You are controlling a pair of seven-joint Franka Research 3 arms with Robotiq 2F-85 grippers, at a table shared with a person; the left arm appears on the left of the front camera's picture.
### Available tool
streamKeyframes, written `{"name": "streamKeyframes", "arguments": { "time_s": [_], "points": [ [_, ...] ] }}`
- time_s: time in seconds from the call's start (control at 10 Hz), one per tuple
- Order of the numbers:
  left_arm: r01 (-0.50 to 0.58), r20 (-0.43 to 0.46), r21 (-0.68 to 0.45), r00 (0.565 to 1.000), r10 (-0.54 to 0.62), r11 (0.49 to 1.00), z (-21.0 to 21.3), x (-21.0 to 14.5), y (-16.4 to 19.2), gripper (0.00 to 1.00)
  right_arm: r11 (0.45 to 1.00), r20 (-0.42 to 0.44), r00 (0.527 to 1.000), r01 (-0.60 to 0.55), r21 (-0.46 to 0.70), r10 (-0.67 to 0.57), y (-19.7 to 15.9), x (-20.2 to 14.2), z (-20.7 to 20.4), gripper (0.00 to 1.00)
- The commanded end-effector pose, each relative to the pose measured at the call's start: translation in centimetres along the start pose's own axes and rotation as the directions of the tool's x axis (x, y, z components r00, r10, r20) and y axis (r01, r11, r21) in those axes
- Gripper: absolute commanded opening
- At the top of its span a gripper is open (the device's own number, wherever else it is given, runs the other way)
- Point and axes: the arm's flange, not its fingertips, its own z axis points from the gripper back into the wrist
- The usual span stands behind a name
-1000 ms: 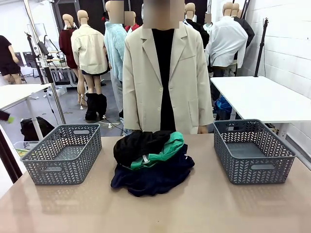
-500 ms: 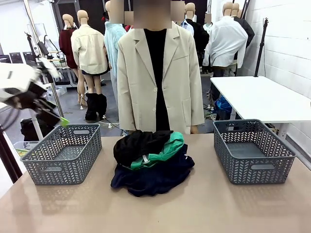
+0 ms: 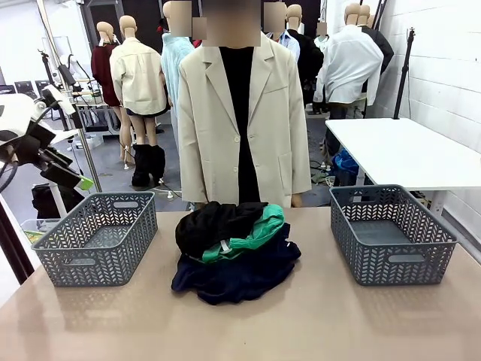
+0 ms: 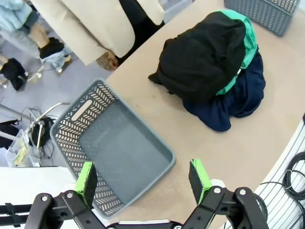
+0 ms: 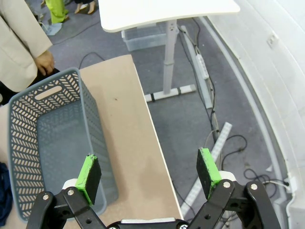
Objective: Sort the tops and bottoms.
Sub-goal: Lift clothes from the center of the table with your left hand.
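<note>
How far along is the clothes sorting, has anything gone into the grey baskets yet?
Nothing looks sorted: the left grey plastic basket and right grey plastic basket are empty. Nothing is in hand: the left pincer and right pincer hang open. Everything is left: the soft black garment, bright green garment and dark navy clothing lie piled mid-table.

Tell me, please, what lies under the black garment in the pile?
Under the black garment a bright green garment peeks out, and beneath both lies dark navy fabric on the table. The number of navy pieces is hidden by the layers above.
</note>
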Motion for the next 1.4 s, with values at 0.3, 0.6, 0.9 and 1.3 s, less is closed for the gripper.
{"name": "streamKeyframes", "arguments": {
  "time_s": [0.3,0.6,0.9,1.3],
  "points": [
    [0.174,0.031,-0.216,0.985,-0.172,0.961,-8.1,7.5,-2.7,1.00,1.000,-0.010,1.000,0.003,-0.004,-0.003,0.0,-0.1,0.0,1.00],
    [0.186,-0.110,-0.238,0.970,-0.217,0.953,-17.2,10.7,-4.8,1.00,1.000,-0.010,1.000,0.003,-0.004,-0.003,0.0,-0.1,0.0,1.00],
    [0.156,-0.126,-0.328,0.970,-0.207,0.932,-23.1,10.5,-7.1,1.00,1.000,-0.010,1.000,0.003,-0.004,-0.003,0.0,-0.1,0.0,1.00],
    [0.110,-0.080,-0.419,0.984,-0.158,0.901,-26.0,8.9,-7.7,1.00,1.000,-0.010,1.000,0.003,-0.004,-0.003,0.0,-0.1,0.0,1.00]
  ]
}}
